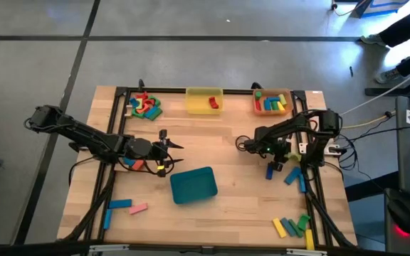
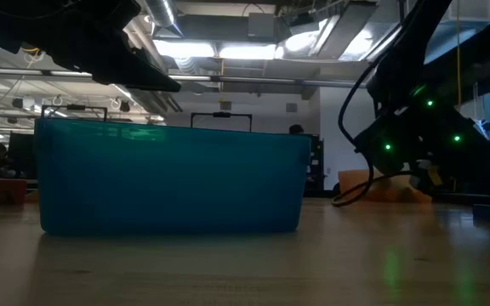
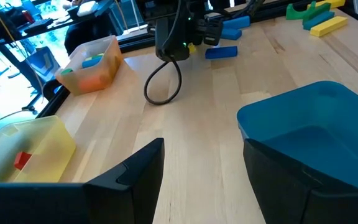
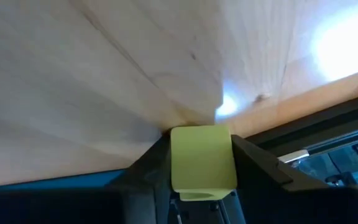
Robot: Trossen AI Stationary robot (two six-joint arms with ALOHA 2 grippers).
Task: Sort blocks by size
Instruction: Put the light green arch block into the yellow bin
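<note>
Sorting is only partly done, judging by how the pieces are lying across the pale wooden bench [image 1: 219,142]. A translucent yellow plastic tray [image 1: 204,100] at the middle of the far edge is holding a single red block [image 1: 213,104], and a translucent orange plastic tray [image 1: 272,102] near the far right corner is carrying a handful of small green, yellow and blue blocks [image 1: 270,104]. A deep teal plastic tray [image 1: 193,185], sitting toward the middle of the near half, is looking empty in the left wrist view.

Plenty is waiting outside the trays: a heap of red, green and blue curved pieces [image 1: 144,107] near the far left corner, a blue bar and a pink bar [image 1: 128,206] near the near left corner, a cluster of yellow, green and blue bars [image 1: 295,227] at the near right corner, and a few blue blocks [image 1: 290,175] by the right edge.

Right gripper [image 4: 202,163] is hovering over the right half of the bench, close to those blue blocks, and is clamping a pale yellow chunky block [image 4: 202,157] between its fingers; that piece is probably heading for a tray.

Left gripper [image 3: 201,165] is hanging over the left half, just beyond the teal tray's far wall, with its fingers spread wide and nothing between them.

Most of the work, by this reckoning, is yet to come.
</note>
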